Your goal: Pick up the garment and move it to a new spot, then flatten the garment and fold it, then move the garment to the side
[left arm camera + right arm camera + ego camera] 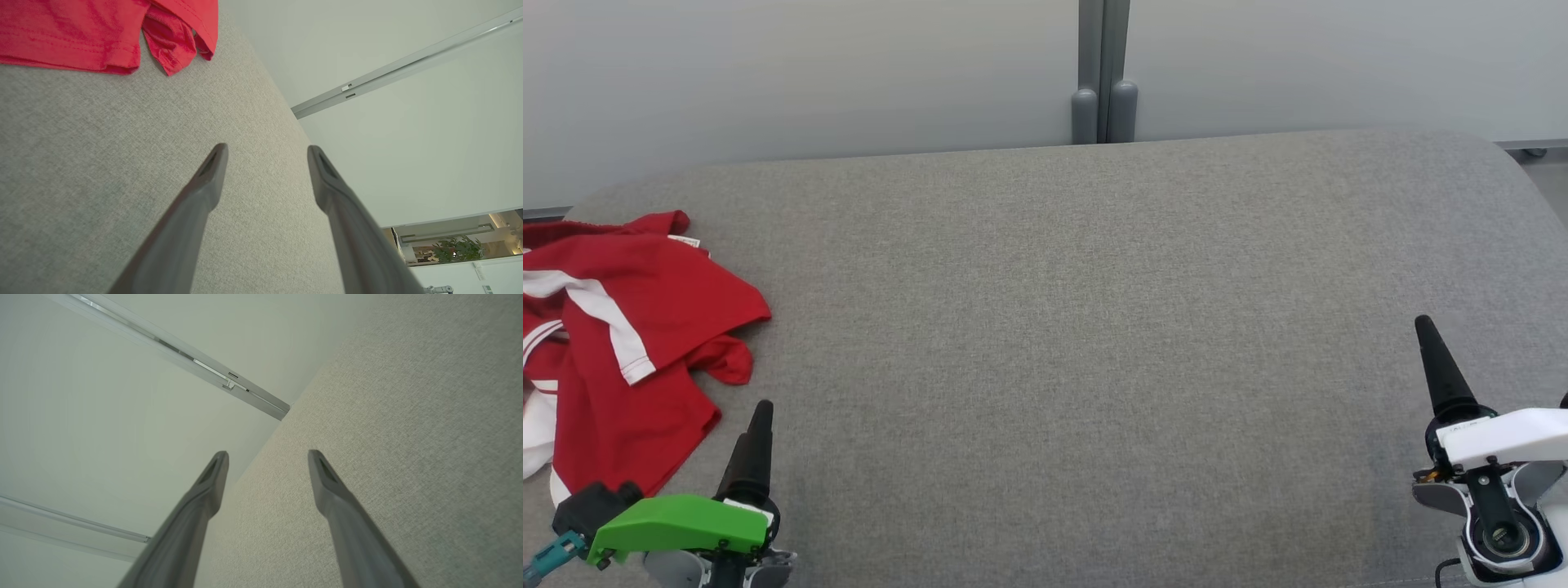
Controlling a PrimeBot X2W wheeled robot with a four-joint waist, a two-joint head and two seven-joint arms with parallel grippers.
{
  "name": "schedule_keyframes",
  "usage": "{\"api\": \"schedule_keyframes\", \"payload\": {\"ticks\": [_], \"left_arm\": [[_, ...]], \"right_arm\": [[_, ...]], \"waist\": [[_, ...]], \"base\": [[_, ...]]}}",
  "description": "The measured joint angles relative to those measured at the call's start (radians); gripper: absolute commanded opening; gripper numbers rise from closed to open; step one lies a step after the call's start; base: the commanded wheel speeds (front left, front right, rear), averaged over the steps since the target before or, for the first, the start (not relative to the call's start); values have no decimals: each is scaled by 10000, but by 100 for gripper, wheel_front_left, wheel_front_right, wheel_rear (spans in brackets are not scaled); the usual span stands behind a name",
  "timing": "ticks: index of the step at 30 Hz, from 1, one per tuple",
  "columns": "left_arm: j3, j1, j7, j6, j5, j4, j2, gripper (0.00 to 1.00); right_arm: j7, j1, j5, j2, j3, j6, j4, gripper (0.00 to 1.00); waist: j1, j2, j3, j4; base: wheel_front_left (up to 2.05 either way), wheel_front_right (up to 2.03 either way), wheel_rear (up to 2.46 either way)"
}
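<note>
Red garment (629, 327) lies crumpled at the left end of the grey bench (1094, 343), no grip yet; left pincer (267, 153) is parked near it, fingers apart, likely staged for pickup, and right pincer (267, 457), also apart, hangs well clear.

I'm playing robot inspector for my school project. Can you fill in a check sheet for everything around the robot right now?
Surface: table with a grey woven cloth top.
Job's things: red garment with white stripes, crumpled at the table's left edge, not held.
Clutter: nothing seen.
Grippers: left gripper open, beside the garment, apart from it; right gripper open, holding nothing.
Cables: teal-tipped cable by the left wrist; dark cable by the right wrist.
Surroundings: pale wall panels, grey post, a plant far off.
</note>
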Motion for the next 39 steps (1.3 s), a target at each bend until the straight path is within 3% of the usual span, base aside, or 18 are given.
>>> {"api": "schedule_keyframes", "payload": {"ticks": [39], "left_arm": [[-675,-14,-1258,608,5354,-337,10,100]], "right_arm": [[-1181,504,-5511,-663,1210,-803,-644,100]], "waist": [[0,1,34,91]], "base": [[0,0,0]]}}
